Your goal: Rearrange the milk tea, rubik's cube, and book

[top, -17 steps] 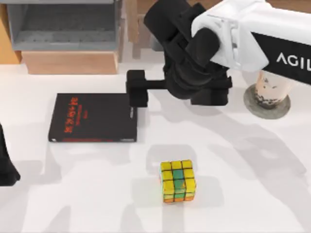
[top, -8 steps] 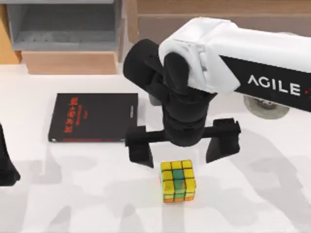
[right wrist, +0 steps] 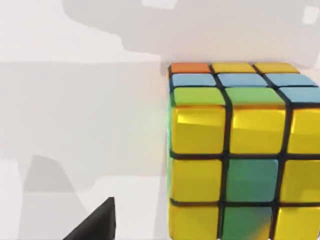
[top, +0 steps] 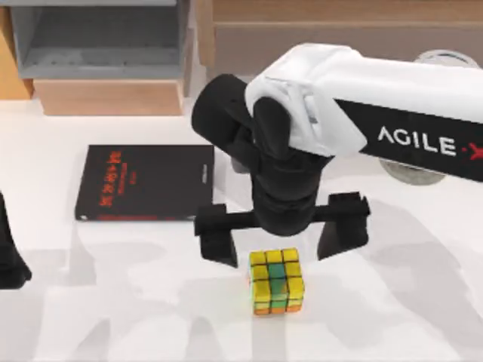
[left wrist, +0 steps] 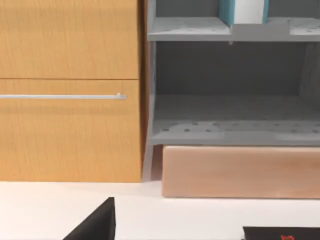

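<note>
The rubik's cube sits on the white table near the front middle, its yellow, green and blue squares close up in the right wrist view. My right gripper hangs open just behind and above it, fingers spread wider than the cube. The black book with red lettering lies flat to the left, and its corner appears in the left wrist view. The right arm covers most of the milk tea, leaving its white lid peeking out at the back right. My left gripper is parked at the left edge.
A flat grey round disc lies under the right arm at the right. A grey open shelf and wooden cabinet line the back edge. The left wrist view looks at the shelf and a wooden drawer front.
My right gripper swung from the book's back right corner forward to the cube, its fingers still spanning left to right, then eased slightly closer. The left arm has not moved.
</note>
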Robot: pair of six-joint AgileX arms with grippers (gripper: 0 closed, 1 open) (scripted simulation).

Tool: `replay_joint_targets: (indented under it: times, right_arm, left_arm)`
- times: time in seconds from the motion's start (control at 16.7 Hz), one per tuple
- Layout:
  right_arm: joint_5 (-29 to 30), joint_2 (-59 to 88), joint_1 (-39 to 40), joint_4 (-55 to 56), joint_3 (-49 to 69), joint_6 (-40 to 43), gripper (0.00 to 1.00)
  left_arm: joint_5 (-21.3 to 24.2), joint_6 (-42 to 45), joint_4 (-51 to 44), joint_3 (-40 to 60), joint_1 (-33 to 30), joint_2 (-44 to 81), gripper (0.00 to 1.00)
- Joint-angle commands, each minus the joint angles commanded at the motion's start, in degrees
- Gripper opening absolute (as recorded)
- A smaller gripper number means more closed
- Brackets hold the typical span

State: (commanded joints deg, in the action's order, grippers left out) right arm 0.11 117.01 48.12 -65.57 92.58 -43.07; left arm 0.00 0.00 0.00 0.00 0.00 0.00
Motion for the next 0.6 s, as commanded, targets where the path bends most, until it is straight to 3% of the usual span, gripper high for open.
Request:
replay_joint_targets:
  times: [0.6]
  right_arm:
    - [0.01,2.44,0.2,9.15,-6.71,-0.23,1.0]
  left_arm:
    - [0.0,0.0,0.0,0.0,0.0,0.0,1.0]
